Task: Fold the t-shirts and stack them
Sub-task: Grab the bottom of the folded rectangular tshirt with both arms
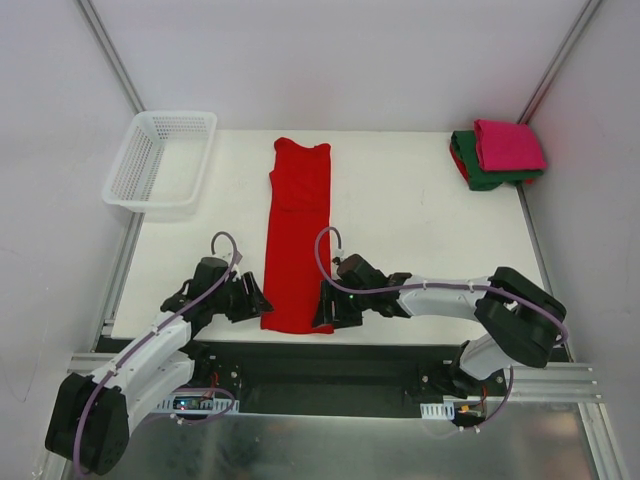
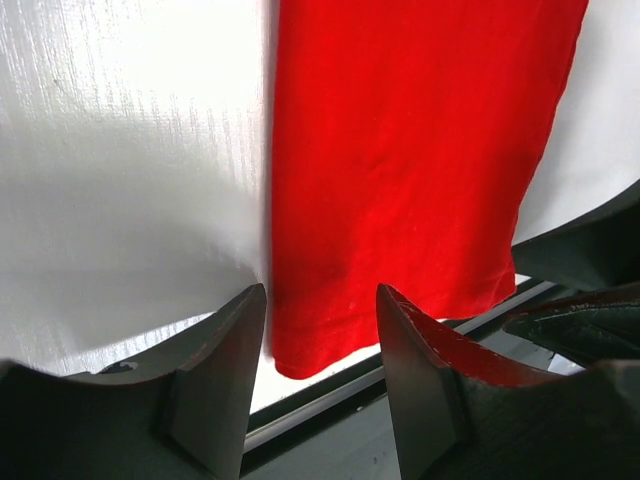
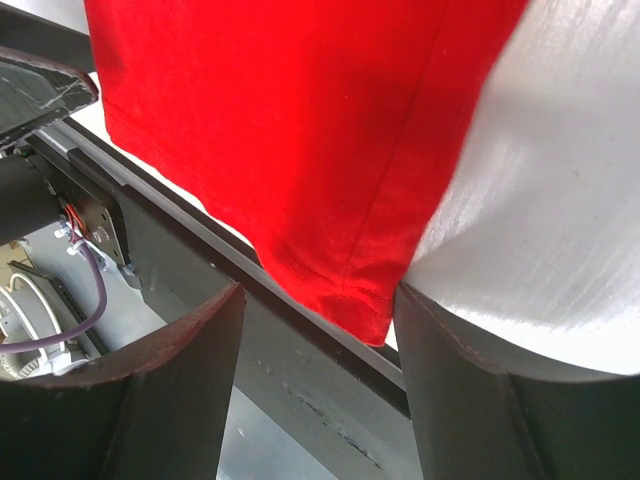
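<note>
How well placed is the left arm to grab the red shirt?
Likely yes: its open end effector sits right at the shirt's near left corner, with nothing in between.

Four t-shirts [image 1: 296, 240] [image 1: 508, 145] [image 1: 478, 172]; one basket [image 1: 128, 168]; two tools [image 1: 260, 299] [image 1: 323, 308]

Worktop [image 1: 400, 230] | basket [image 1: 130, 165]: far-left corner, overhanging left edge | long t-shirt [image 1: 297, 240]: centre, lengthwise, hem at near edge | left fingers [image 2: 215, 380]: at hem's left corner | right fingers [image 3: 180, 390]: at hem's right corner | upper folded t-shirt [image 1: 508, 145]: far-right corner, on two lower folded t-shirts [image 1: 478, 172]
</note>
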Motion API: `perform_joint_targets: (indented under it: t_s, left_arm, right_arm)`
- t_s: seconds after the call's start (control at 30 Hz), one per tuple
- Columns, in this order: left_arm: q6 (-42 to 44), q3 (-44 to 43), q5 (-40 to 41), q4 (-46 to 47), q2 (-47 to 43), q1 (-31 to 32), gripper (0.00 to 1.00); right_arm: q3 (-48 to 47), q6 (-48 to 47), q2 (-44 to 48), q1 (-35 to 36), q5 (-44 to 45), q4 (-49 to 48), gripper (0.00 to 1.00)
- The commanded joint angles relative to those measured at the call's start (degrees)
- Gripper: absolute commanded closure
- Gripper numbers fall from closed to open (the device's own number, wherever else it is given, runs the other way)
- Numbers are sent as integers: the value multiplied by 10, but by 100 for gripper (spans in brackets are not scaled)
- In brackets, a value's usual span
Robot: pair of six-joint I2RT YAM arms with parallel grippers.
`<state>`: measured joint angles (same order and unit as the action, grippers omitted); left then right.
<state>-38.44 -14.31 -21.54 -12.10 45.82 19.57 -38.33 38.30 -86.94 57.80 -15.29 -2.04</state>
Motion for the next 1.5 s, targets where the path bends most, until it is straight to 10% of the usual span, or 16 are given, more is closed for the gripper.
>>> perform_joint_targets:
  t_s: [0.0, 0.27, 0.73, 1.1, 1.47]
  left_arm:
    - [-4, 5, 26, -17, 17, 10, 53]
    - [2, -6, 20, -14, 37, 18, 82]
    - [-25, 7, 3, -43, 7, 42, 60]
    - [-60, 31, 40, -66, -36, 66, 72]
    - [-48, 9, 64, -66, 1, 67, 100]
  right_arm:
    - [-9, -1, -17, 3, 26, 5, 36]
    - [-4, -2, -13, 2, 33, 18, 38]
    - [-14, -11, -23, 2, 30, 18, 40]
    - [-26, -15, -44, 3, 20, 18, 41]
    - [-24, -18, -43, 3, 14, 18, 82]
